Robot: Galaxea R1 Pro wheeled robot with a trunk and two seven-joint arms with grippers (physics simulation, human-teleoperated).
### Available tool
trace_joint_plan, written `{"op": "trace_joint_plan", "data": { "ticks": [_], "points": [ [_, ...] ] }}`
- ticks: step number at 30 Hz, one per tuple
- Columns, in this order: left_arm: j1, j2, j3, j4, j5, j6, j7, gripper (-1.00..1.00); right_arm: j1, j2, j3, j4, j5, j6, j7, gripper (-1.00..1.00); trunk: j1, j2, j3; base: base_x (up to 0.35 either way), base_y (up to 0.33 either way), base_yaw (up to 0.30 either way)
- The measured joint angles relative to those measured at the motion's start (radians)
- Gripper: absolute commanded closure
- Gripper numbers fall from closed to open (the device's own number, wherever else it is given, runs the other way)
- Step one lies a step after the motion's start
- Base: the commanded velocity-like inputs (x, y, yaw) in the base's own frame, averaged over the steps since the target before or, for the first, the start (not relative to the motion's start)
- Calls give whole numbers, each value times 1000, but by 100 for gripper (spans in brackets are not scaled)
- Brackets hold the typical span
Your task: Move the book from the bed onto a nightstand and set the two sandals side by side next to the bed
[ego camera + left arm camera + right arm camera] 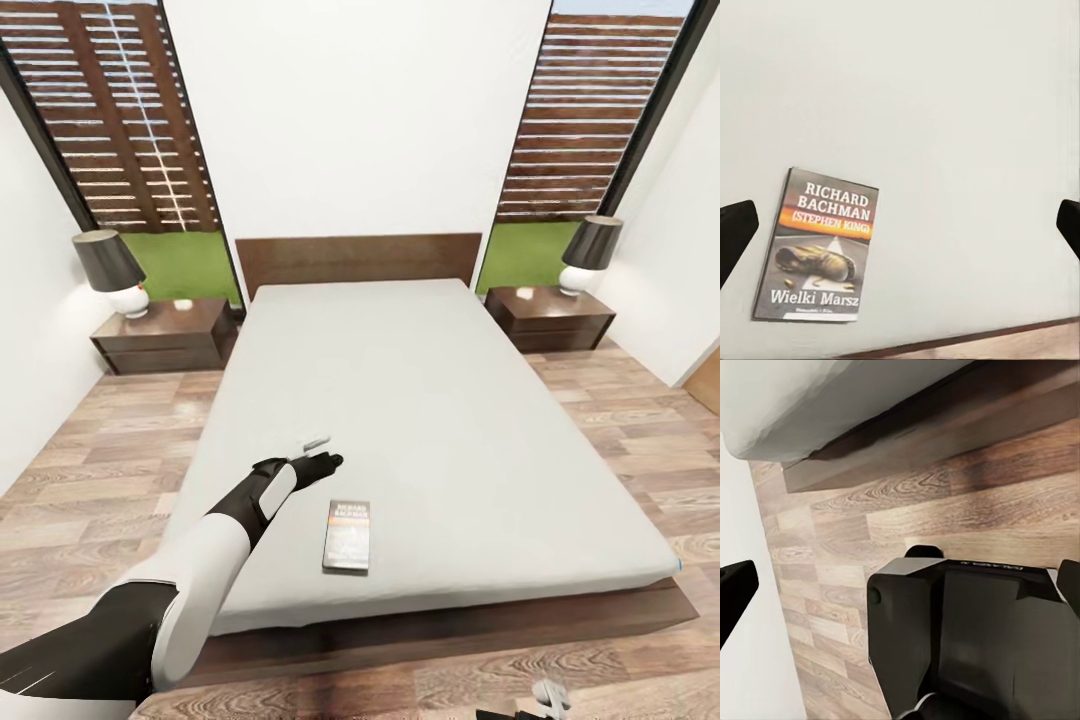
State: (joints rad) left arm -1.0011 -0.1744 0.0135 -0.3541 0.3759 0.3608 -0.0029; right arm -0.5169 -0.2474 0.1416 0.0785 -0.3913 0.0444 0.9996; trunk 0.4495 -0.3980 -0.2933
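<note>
The book (346, 535) lies flat, cover up, on the bed (430, 400) near the foot edge. My left gripper (322, 453) hovers over the mattress just beyond the book and a little to its left. In the left wrist view the book (821, 247) sits off toward one black fingertip (735, 232), and the gripper (900, 229) is open with nothing in it. My right gripper (900, 589) is open and empty, held low over the wood floor beside the bed frame (930, 442). A nightstand (165, 335) flanks the headboard at left, another nightstand (550, 318) at right. The sandals are out of view.
Each nightstand carries a lamp with a dark shade, one lamp (110, 270) at left and one lamp (590, 250) at right. Wood floor (90, 480) runs along both sides of the bed. My own dark base (975, 637) sits under the right gripper.
</note>
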Motion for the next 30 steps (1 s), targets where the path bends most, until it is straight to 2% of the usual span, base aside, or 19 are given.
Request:
{"op": "trace_joint_plan", "data": {
  "ticks": [4,8,23,27,30],
  "points": [
    [0,0,0,1,-4,1,-117,-100,0,0,0,0,0,0,0,-100,0,0,-6,0,0,0],
    [0,0,0,1,-6,1,-148,-100,0,0,0,0,0,0,0,-100,0,0,-13,0,0,0],
    [1,0,2,1,-8,-3,-150,-100,0,0,0,0,0,0,0,-100,0,0,-36,0,0,0],
    [2,0,2,0,-8,-3,-123,-100,0,0,0,0,0,0,0,-100,0,0,-42,0,0,0],
    [2,0,1,0,-5,-4,-66,-100,0,0,0,0,0,0,0,-100,0,0,-47,0,0,0]
  ]
}}
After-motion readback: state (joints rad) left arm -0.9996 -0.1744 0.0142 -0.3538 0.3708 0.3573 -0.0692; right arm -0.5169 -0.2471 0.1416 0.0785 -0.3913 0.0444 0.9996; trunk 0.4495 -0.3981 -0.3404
